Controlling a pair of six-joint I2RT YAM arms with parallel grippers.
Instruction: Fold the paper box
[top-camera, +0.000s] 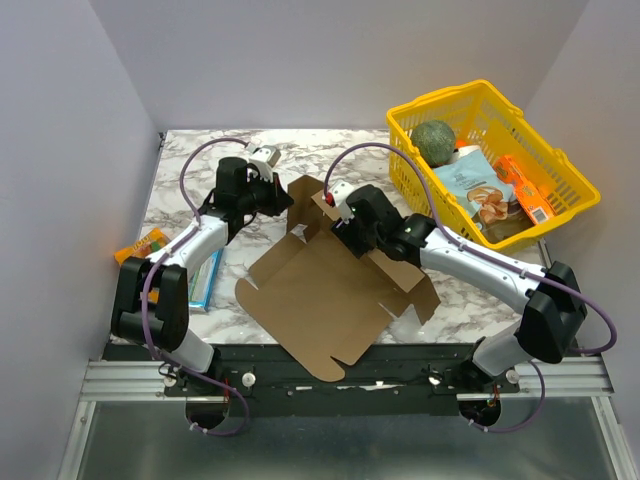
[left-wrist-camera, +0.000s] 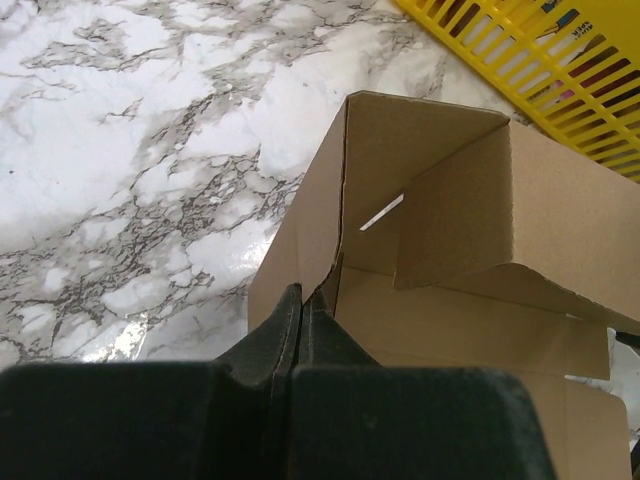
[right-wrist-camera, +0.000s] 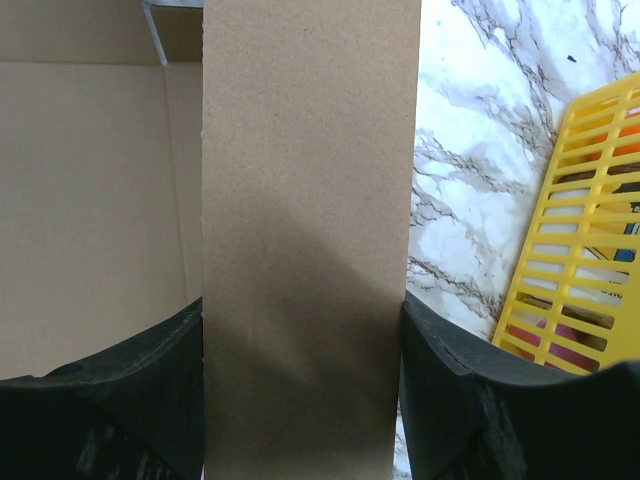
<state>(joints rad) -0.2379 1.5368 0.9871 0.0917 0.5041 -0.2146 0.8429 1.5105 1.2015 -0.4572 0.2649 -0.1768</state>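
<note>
The paper box is a brown cardboard sheet lying mid-table, with its far walls and flaps raised. My left gripper is at the box's far left corner. In the left wrist view it is shut, and the thin edge of an upright wall runs down between its fingertips. My right gripper reaches over the far side of the box. In the right wrist view its jaws stand wide, with a cardboard panel filling the gap and touching both fingers.
A yellow basket holding a green round item and several packets stands at the back right, close to the right arm; its rim shows in both wrist views. A blue-green carton and an orange packet lie at the left.
</note>
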